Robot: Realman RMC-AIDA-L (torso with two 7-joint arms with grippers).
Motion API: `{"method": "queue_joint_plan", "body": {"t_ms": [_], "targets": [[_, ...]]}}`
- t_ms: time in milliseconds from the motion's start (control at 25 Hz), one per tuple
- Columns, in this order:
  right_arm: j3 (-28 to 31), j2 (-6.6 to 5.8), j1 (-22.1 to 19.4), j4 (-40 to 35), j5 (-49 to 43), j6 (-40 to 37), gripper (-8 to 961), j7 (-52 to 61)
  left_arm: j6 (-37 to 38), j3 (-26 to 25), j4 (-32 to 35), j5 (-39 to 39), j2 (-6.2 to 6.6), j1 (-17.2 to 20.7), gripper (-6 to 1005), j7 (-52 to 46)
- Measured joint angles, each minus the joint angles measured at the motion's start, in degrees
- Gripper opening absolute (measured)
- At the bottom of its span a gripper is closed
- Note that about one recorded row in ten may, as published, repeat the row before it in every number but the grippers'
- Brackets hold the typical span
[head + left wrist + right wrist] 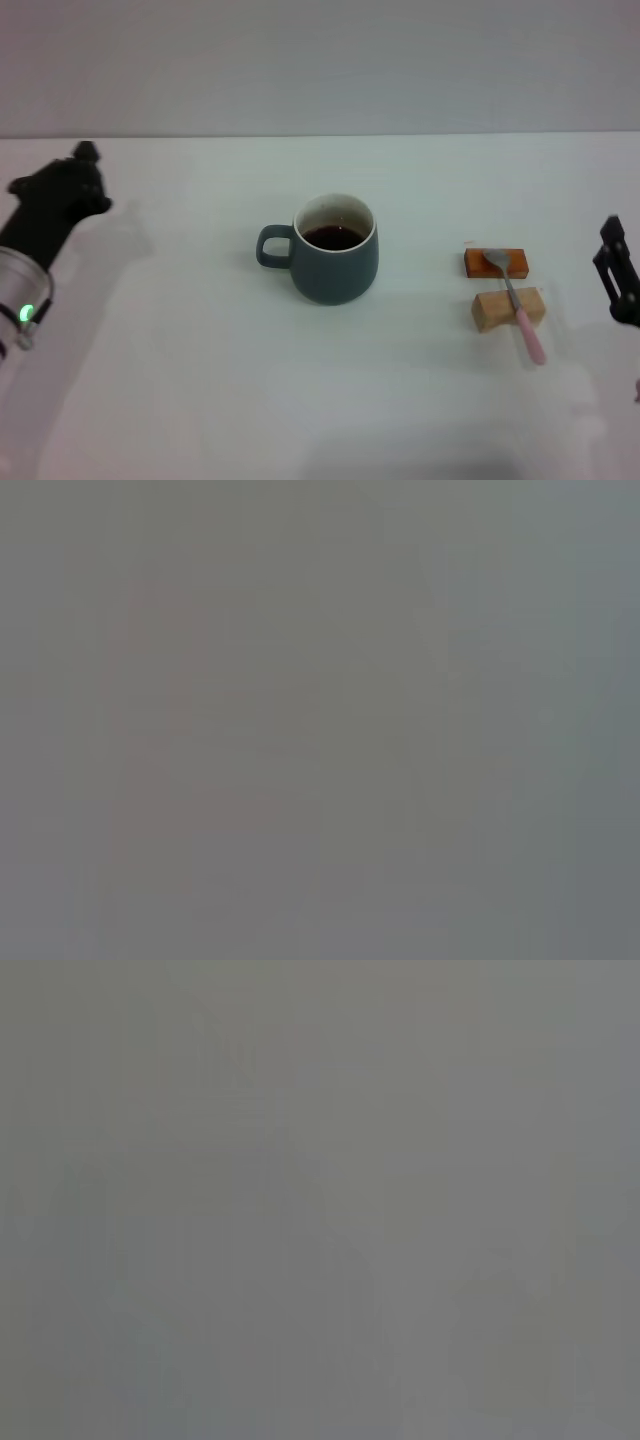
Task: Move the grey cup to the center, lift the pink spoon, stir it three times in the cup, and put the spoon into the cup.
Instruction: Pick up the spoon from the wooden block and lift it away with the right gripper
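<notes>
The left gripper (85,160) hangs over the bench's (200,400) left side and the right gripper (618,275) sits at the right edge; I cannot tell either one's state. The pink spoon (515,300) lies across two wooden blocks (505,290), metal bowl pointing away, pink handle toward the robot. The grey cup (335,250), holding dark liquid, stands at the centre, handle leftward.

The blue-grey cup (335,262) is showing a white inside; pink-handled spoon (518,308) is crossing orange block (495,263) and tan block (508,308).
</notes>
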Motion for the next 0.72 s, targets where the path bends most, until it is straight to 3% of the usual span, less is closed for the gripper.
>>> {"method": "queue_joint_plan", "body": {"t_ms": [200,720], "targets": [[-2.64,-0.08,-0.98,-2.24,2.19,-0.16,676,0.33,1.31,-3.85,0.33,0.08,0.14,1.72,-2,1.96],[-7.27,-0.37,1.07,-6.32,5.11,1.19,675,0.68,2.71,-4.49,0.24,0.63,0.01,1.8,-2,2.16]]}}
